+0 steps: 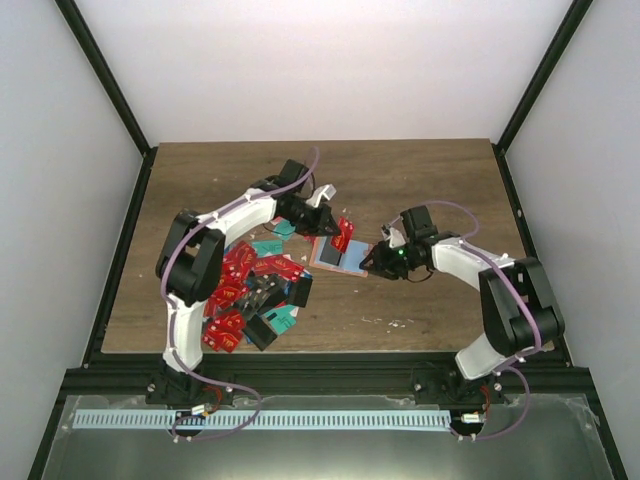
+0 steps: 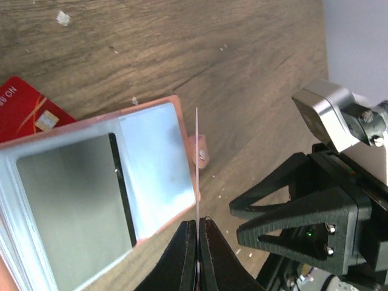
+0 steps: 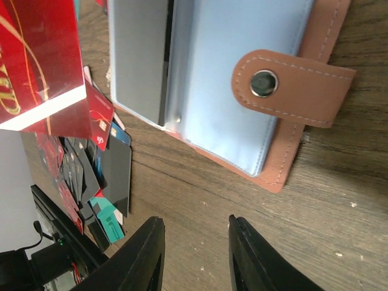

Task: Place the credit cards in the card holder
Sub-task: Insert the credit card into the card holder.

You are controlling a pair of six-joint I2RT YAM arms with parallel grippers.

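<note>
Card holder point(image 1: 335, 256) lies open mid-tabletop point(image 1: 440, 190), with loose credit cards point(image 1: 240, 290) heaped at its 8 o'clock. Left gripper point(image 2: 198, 233) grasps a red card point(image 2: 197, 157) edge-on above it; right gripper point(image 3: 194, 242) waits released at 3 o'clock. Insertion appears to be in hand: the next move calls for aligning the card with a pocket mouth.

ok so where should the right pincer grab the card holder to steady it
Probably by the snap strap, the one part that sticks out past the edge of the card holder, toward the open right pincer. Come in from that side, low over the table, one finger over the strap and one under; the rest lies flat.
</note>
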